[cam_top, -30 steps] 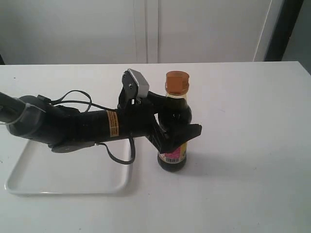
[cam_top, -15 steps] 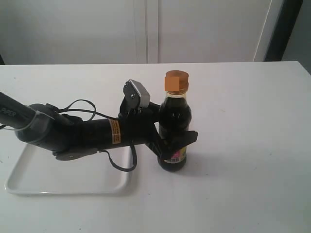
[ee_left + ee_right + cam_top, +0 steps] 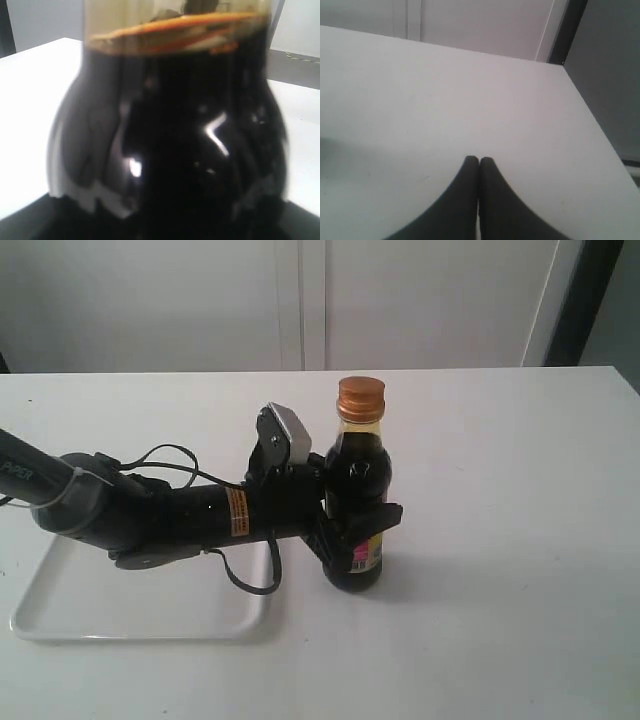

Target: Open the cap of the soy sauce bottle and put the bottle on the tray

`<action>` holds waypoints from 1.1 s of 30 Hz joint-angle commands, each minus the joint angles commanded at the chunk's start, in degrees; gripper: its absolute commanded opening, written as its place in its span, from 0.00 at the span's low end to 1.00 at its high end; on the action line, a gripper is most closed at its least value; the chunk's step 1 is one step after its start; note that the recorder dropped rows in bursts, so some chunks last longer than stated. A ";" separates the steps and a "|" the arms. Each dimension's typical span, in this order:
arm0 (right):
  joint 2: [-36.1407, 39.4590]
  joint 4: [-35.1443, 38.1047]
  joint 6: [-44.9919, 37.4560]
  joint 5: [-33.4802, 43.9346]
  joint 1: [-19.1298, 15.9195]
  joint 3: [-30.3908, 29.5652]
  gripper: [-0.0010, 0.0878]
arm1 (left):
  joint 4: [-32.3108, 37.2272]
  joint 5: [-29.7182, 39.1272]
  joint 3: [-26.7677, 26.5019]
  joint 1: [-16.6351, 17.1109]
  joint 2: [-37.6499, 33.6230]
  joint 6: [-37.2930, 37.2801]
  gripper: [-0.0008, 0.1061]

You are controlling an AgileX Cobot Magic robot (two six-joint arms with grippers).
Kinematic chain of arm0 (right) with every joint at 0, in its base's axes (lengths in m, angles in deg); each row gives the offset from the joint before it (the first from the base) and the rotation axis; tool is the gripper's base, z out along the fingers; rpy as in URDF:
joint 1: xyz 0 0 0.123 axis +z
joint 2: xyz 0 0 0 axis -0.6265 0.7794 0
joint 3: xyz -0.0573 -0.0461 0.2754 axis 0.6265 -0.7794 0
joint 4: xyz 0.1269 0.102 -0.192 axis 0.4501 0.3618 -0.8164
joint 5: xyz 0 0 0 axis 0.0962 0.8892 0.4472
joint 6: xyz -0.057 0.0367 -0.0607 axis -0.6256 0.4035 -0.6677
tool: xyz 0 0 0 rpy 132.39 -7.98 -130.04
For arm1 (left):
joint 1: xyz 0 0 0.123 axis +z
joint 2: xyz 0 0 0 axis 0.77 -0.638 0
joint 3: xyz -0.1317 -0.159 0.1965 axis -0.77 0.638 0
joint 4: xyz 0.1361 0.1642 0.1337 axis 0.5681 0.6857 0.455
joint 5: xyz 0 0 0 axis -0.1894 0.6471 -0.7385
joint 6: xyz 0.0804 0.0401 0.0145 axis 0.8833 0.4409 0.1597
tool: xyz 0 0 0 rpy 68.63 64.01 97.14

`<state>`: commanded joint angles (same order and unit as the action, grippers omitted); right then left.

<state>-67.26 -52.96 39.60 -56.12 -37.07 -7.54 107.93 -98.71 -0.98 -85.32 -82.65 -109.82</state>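
The soy sauce bottle [image 3: 357, 472] stands upright on the white table, dark liquid up to its neck. Its copper-orange cap [image 3: 360, 398] is down on the neck. My left gripper [image 3: 352, 532] reaches in from the left and is shut on the bottle's lower body, one black finger [image 3: 376, 517] crossing the label. The bottle's dark belly [image 3: 170, 150] fills the left wrist view. The white tray [image 3: 60, 622] lies at the front left, partly under the left arm. My right gripper [image 3: 479, 161] is shut on nothing above bare table and is out of the exterior view.
The left arm and its looping cables [image 3: 160, 510] stretch over the tray. A pale wall with cabinet doors [image 3: 300, 300] rises behind the table. The table's right edge [image 3: 592, 115] shows in the right wrist view.
The left arm has hardly moved, and its fingers are still shut on the bottle. The bottle stays in about the same spot.
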 joint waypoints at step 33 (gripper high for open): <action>22.97 -6.43 24.43 -20.08 2.13 17.62 0.01 | 2.98 0.00 0.00 0.00 0.00 5.10 0.01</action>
<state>-44.30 -59.39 64.03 -76.20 -34.94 10.08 110.91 -98.71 -0.98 -85.32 -82.65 -104.71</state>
